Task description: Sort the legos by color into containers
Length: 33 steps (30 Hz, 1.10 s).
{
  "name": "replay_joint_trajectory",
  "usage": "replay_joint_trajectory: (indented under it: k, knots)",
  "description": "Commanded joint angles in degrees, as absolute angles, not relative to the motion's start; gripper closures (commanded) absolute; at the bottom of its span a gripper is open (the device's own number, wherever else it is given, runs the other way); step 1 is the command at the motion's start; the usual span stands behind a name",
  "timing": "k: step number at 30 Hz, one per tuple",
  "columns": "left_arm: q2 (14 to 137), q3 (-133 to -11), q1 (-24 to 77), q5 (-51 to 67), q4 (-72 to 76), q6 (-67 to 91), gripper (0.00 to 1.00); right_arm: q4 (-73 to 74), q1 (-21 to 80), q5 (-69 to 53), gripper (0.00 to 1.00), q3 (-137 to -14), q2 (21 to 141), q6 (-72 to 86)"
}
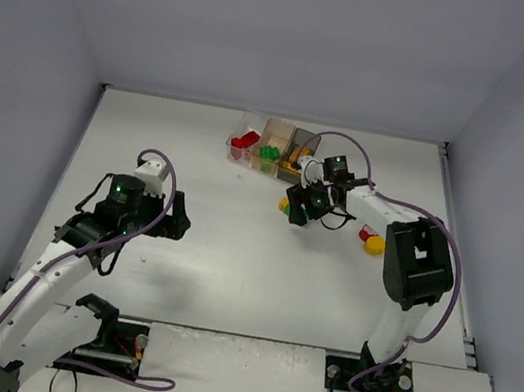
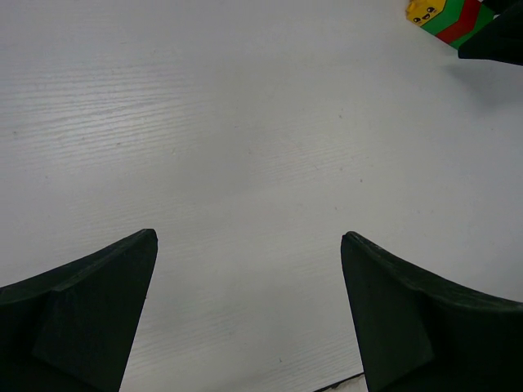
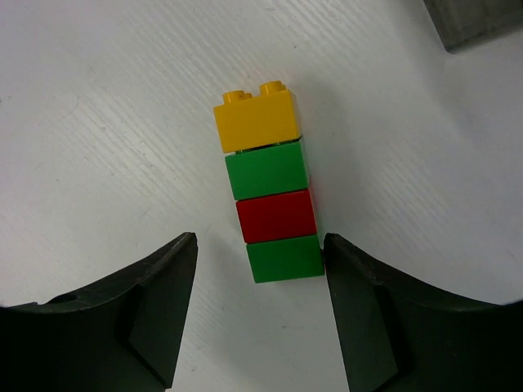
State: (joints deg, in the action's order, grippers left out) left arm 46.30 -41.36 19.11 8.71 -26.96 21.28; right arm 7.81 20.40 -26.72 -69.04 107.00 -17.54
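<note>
jaws of the right gripper (image 3: 261,245) stand spread around the brick stack (image 3: 270,196) in mid-frame: grasping step, next they should close.

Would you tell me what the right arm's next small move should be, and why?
Probably lower the right gripper and close on the stack. Its jaws are open, with the stack's end green brick between them. The stack lies flat on the table, yellow, green, red and green bricks joined, so it needs lifting first.

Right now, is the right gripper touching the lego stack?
Cannot tell. Right wrist view: the right gripper straddles the lego stack; one finger visually meets the bottom green brick, contact or mere overlap unclear.
</note>
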Motion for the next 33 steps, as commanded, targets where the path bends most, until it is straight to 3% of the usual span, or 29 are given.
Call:
replay_joint_trajectory:
  k: [1,10,16,26,28,29,33]
  knots:
    - [47.2,-43.0,19.3,7.9,-23.6,20.2,0.13,7.0,21.7,-25.1,0.4,-72.5,107.3,-19.0]
    - [47.6,-43.0,19.2,8.9,-23.6,20.4,0.13,6.2,21.8,-21.2,0.42,-74.9,110.2,-19.5]
    - [47.9,-43.0,19.3,9.3,-23.4,20.8,0.13,4.4,22.1,-21.4,0.51,-73.4,111.0,-19.1]
    - [49.7,-43.2,19.3,11.8,-23.1,21.3,0.13,2.8,23.6,-21.7,0.53,-72.4,112.3,-19.1]
    - [49.7,-43.3,19.3,12.2,-23.3,21.4,0.13,2.5,23.6,-21.7,0.58,-72.2,112.3,-18.8]
    - [49.5,-43.3,19.2,12.5,-23.2,22.2,0.13,2.0,23.6,-22.1,0.69,-71.9,111.9,-18.6]
    - [49.2,-43.9,19.3,16.1,-22.0,26.0,0.13,1.3,24.2,-22.9,0.93,-71.0,107.9,-17.7]
